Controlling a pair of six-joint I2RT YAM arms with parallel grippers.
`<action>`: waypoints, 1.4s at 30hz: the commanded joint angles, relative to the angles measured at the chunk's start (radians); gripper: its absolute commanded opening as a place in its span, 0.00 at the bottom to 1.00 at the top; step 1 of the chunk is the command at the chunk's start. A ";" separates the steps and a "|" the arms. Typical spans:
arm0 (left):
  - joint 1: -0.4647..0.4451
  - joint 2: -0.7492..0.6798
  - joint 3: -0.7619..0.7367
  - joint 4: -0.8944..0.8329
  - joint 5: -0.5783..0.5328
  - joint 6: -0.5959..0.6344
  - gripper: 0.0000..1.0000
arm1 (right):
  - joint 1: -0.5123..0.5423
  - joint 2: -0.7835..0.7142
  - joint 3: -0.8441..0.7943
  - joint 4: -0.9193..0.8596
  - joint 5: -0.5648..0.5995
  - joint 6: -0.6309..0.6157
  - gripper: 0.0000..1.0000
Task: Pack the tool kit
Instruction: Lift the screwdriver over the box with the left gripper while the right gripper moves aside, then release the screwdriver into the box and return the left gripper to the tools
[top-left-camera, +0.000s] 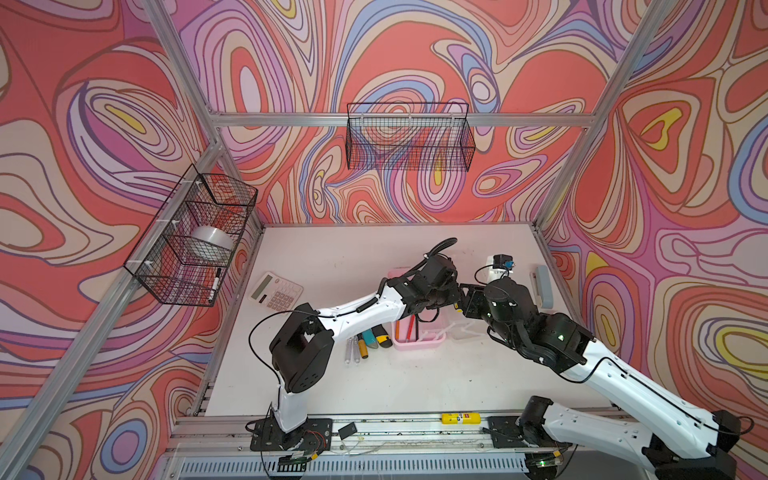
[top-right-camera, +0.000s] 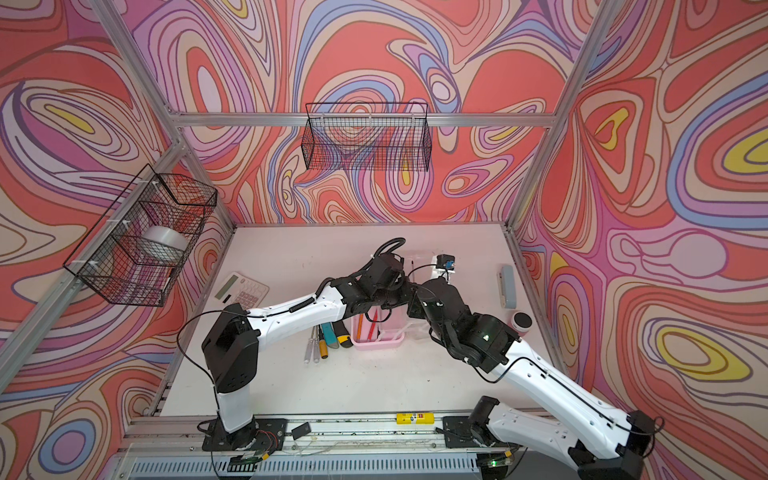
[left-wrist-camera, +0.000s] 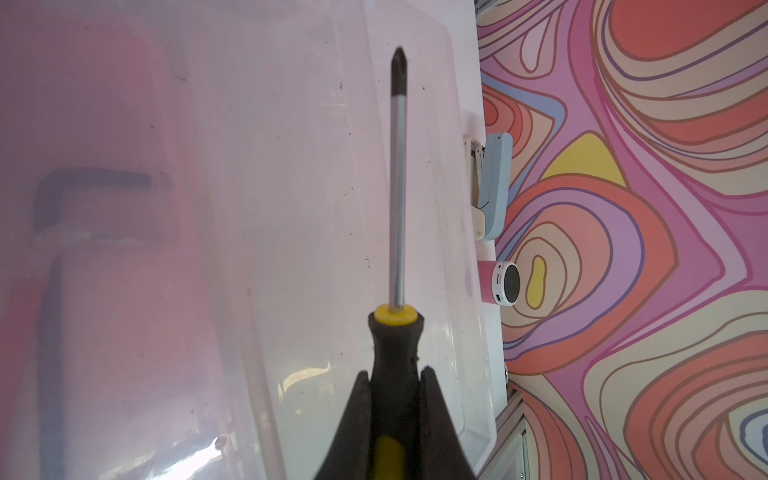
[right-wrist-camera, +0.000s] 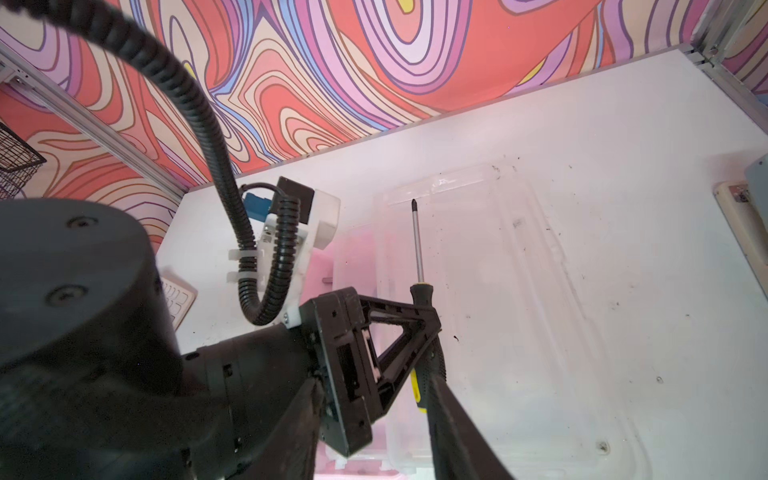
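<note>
- Found left claw (left-wrist-camera: 395, 376) pinching black-and-yellow-handled cross-head screwdriver (left-wrist-camera: 397, 187), held over clear plastic lid (right-wrist-camera: 519, 270) just beside rectangular pink plastic box (top-left-camera: 419, 343).
- Found right claw (top-left-camera: 462, 300) at same handle; part open, not yet gripping.

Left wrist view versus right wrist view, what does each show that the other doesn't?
Only the left wrist view: a pink cylinder by the wall. Only the right wrist view: a corner of the calculator, a wire basket, and the left gripper from the side. Both: the screwdriver in that gripper's jaws, the clear lid, and the stapler.
</note>
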 joint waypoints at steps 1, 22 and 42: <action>0.000 0.017 0.019 -0.007 -0.017 -0.005 0.35 | -0.007 0.015 0.004 0.006 -0.009 -0.015 0.45; 0.047 -0.419 -0.264 -0.142 -0.230 0.228 0.57 | -0.010 0.199 0.158 -0.086 -0.051 -0.059 0.47; 0.473 -0.987 -0.805 -0.312 -0.152 0.174 0.60 | 0.217 0.768 0.527 -0.063 -0.221 -0.111 0.49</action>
